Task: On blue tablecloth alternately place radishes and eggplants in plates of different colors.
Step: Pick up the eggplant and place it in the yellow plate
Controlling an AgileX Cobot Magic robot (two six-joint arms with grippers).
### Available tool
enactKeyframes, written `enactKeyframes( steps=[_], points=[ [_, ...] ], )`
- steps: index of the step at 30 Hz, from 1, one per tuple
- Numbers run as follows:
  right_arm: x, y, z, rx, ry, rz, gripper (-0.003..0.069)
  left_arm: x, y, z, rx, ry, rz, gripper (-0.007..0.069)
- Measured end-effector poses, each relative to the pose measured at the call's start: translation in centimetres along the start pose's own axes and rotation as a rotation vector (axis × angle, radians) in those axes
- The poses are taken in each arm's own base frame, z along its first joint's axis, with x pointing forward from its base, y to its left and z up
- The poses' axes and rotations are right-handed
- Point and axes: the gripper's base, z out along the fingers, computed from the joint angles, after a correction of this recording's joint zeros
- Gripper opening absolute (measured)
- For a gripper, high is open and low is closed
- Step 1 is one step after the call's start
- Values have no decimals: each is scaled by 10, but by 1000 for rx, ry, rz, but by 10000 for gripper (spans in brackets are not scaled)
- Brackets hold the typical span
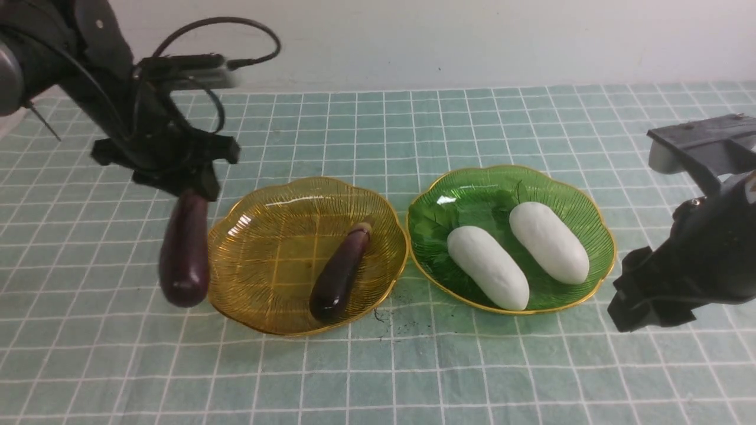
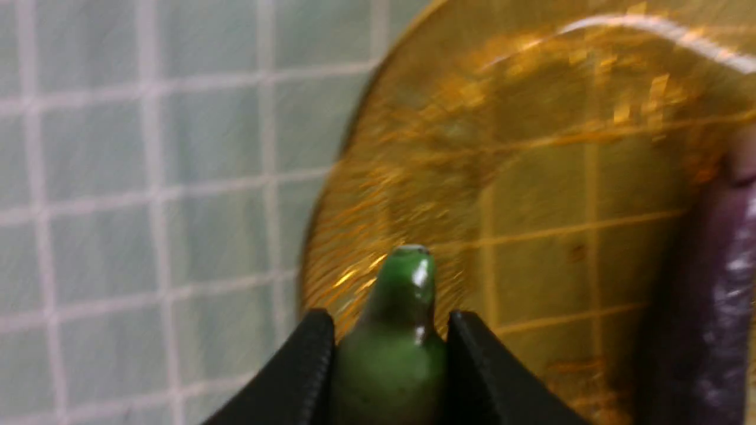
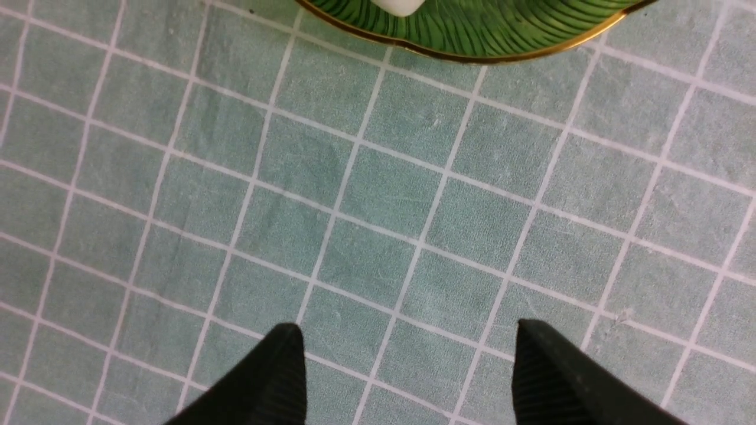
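Pale wall [image 1: 472,41] backs the blue tablecloth [image 1: 378,378], which fills the front view with its white grid. On the robot's left, the left gripper [image 1: 189,186] is clamped on the upper end of the hanging eggplant [image 1: 184,254], which dangles upright above the cloth, just beside the outer left rim of the amber plate [image 1: 266,236]. A second eggplant [image 1: 341,274] lies slantwise inside that plate. Just to the right sits the green plate [image 1: 472,195], with the nearer radish [image 1: 487,267] and the farther radish [image 1: 549,242] lying side by side in it. The right gripper [image 1: 644,301] hangs over bare cloth close to the green plate's right edge; its jaws cannot be read from this angle. From the left wrist, the left gripper [image 2: 390,321] shows both black fingers pressed against the green stem end [image 2: 401,295] of the hanging eggplant, with the blurred amber plate [image 2: 531,147] beyond and the second eggplant [image 2: 709,307] at the frame's edge. From the right wrist, the right gripper [image 3: 407,336] stands with its jaws wide apart, gripping and touching nothing, over the blue tablecloth [image 3: 378,206], with the green plate [image 3: 502,29] rim and a sliver of white radish [image 3: 398,5] ahead.
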Motion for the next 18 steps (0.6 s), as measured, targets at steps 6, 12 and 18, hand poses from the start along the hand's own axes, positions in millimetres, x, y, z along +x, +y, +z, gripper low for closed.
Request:
enactKeyframes(
  steps=[6, 12, 18],
  points=[
    [0, 0, 0, 0, 0, 0, 430, -12, -44, 31, 27, -118, 183, 213],
    [-1, 0, 0, 1, -12, -1, 430, -9, -61, 65, 23, -99, 251, 213],
    [-2, 0, 0, 1, -20, -2, 430, -6, -63, 75, 26, -69, 229, 262]
  ],
)
